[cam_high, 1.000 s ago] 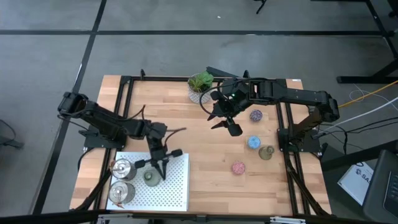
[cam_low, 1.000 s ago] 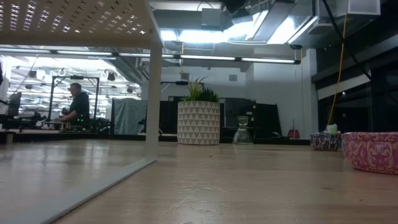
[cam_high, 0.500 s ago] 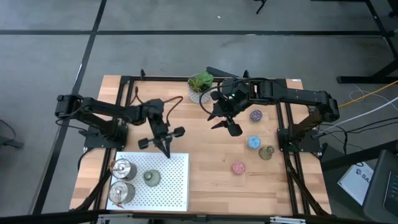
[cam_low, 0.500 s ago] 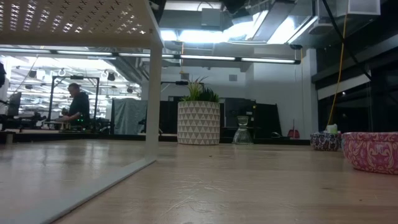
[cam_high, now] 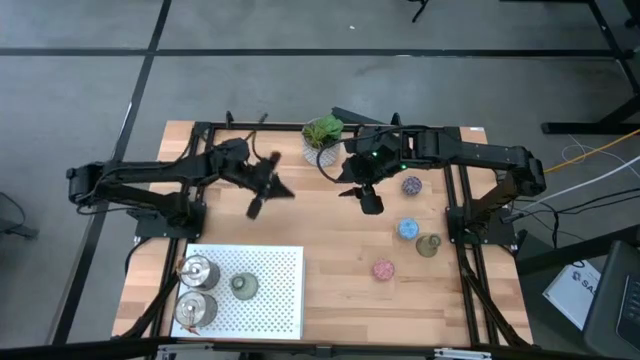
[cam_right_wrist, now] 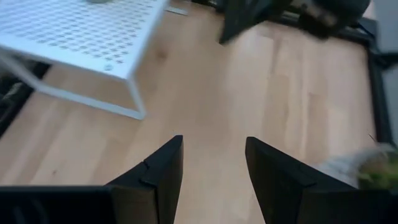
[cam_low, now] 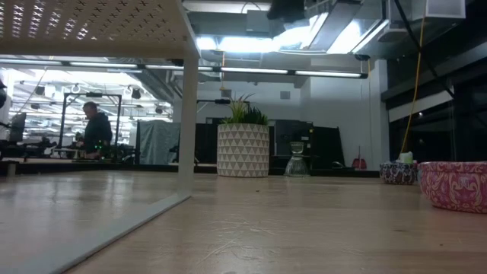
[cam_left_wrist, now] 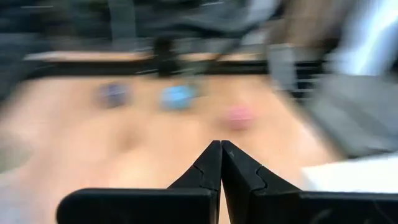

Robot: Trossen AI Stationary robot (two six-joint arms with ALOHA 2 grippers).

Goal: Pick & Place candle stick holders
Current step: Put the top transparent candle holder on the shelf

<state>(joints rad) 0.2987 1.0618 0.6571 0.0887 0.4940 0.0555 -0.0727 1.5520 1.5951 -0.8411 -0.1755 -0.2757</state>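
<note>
Two silver candle stick holders [cam_high: 197,271] [cam_high: 196,309] and an olive-grey one [cam_high: 243,286] stand on the white perforated rack [cam_high: 280,300]. On the wood at the right stand a speckled purple holder [cam_high: 411,185], a blue one [cam_high: 408,229], an olive-grey one [cam_high: 429,245] and a pink one [cam_high: 384,270]. My left gripper [cam_high: 280,190] is shut and empty above the wood left of centre, pointing toward those holders [cam_left_wrist: 177,96]. My right gripper [cam_high: 366,200] hangs open and empty near the table's middle, left of the purple holder [cam_low: 398,173].
A green plant in a white patterned pot [cam_high: 322,135] stands at the far edge, between the two grippers. The rack stands on legs [cam_low: 188,106] above the near left of the table. A person [cam_low: 97,129] is in the room behind. Bare wood [cam_high: 330,290] lies between the rack and the right-hand holders.
My left gripper has swung from above the rack toward the table's far edge and middle, rising a little. It has tipped from pointing down to nearly level and has stayed shut. My right gripper has turned slightly at the wrist without leaving its place.
</note>
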